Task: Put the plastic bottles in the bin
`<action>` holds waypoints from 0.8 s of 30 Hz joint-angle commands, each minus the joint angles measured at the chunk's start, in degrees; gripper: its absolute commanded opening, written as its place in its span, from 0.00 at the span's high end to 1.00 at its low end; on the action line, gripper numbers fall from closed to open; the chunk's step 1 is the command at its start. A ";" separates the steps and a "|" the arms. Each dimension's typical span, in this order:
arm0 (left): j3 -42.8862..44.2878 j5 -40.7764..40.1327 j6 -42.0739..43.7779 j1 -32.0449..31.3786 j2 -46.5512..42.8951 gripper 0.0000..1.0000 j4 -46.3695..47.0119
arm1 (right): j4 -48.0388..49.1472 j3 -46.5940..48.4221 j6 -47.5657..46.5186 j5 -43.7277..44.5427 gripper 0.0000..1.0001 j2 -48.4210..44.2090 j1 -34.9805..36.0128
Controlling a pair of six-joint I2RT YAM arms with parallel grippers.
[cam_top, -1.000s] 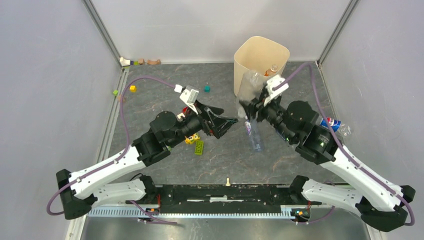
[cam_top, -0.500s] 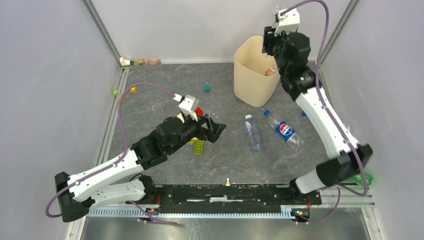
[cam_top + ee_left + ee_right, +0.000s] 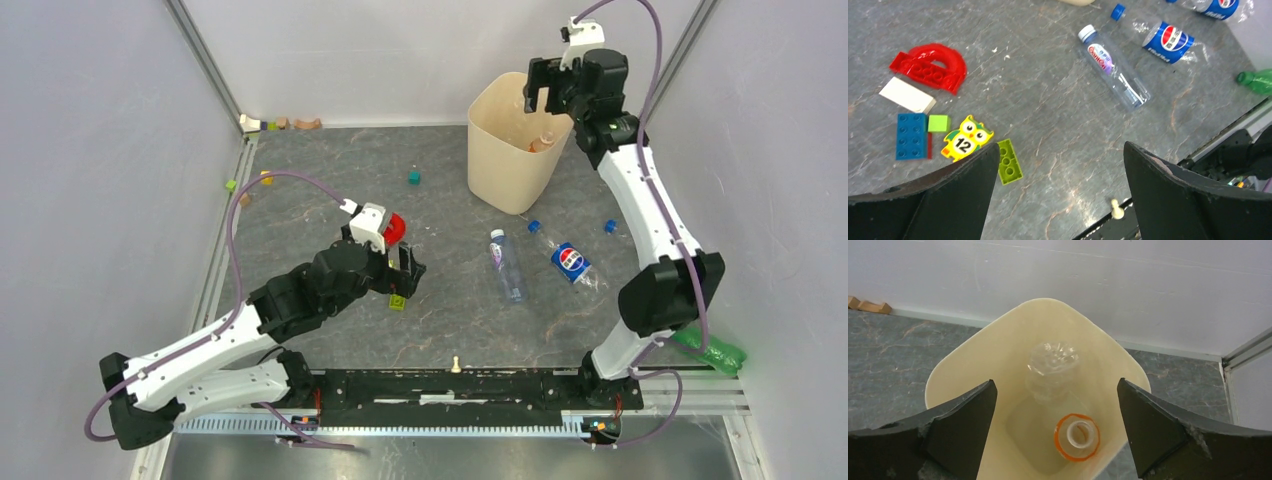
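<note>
Two bottles lie in the bin (image 3: 998,340) as my right gripper (image 3: 1057,385) hangs over its mouth, jaws sprung wide and empty. A second ago those jaws were clamped on a clear bottle (image 3: 1052,365) high above the table. Since then I have swung over to the back corner and let go, and it now stands inside, apparently base-up, just behind an orange-necked bottle (image 3: 1078,437). My left gripper (image 3: 1060,150) is released too, holding nothing, and has drawn back a little over the bricks (image 3: 1010,162) at mid-table. That makes one more delivery done, but by my reckoning the job is not finished. A purple-label bottle (image 3: 508,265) and a Pepsi bottle (image 3: 568,260) lie side by side on the table just in front of the bin. A green bottle (image 3: 712,350) sits at the table's right edge.
</note>
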 commanded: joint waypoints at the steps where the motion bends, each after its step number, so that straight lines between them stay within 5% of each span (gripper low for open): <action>1: 4.64 -0.49 -0.29 -0.31 -2.26 0.00 -8.60 | -1.03 -5.34 -1.08 -0.90 0.02 -10.67 -0.96; 8: 9.24 -3.20 1.46 -0.27 -4.26 0.00 -21.62 | -0.52 -28.91 -3.12 5.50 0.02 -27.73 -3.55; 12: 4.98 -6.33 2.84 -0.29 -7.96 0.00 -20.27 | -1.01 -42.27 -1.89 4.14 0.02 -35.10 -4.62; 24: 2.14 -4.16 2.93 -0.29 -10.53 0.00 -19.57 | -4.44 -57.87 -3.28 -5.72 0.02 -31.91 -4.73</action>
